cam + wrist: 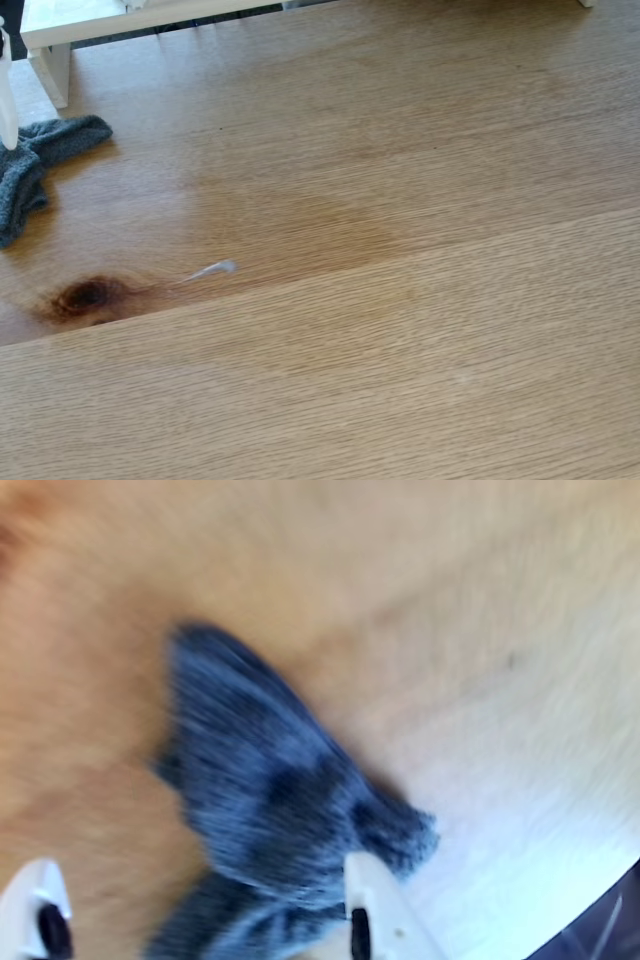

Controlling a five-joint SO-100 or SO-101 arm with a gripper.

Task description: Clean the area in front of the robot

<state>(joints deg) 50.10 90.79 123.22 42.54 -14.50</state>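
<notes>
The oak tabletop [420, 330] spreads across the fixed view, with a darker tan patch [300, 225] and a dark brown knot [85, 297]. A small whitish wet streak [213, 269] lies just right of the knot. A grey cloth [35, 160] is crumpled at the left edge, and a white part of the robot [5, 95] stands over it. In the blurred wrist view my gripper [205, 925] is open, its white fingertips [380, 910] set wide apart on either side of the grey cloth [270, 790], which lies on the wood between them.
A white shelf or frame [60, 40] stands at the back left, with a leg reaching the table. A dark edge [600, 925] shows at the wrist view's bottom right corner. Bare wood stretches to the right and front.
</notes>
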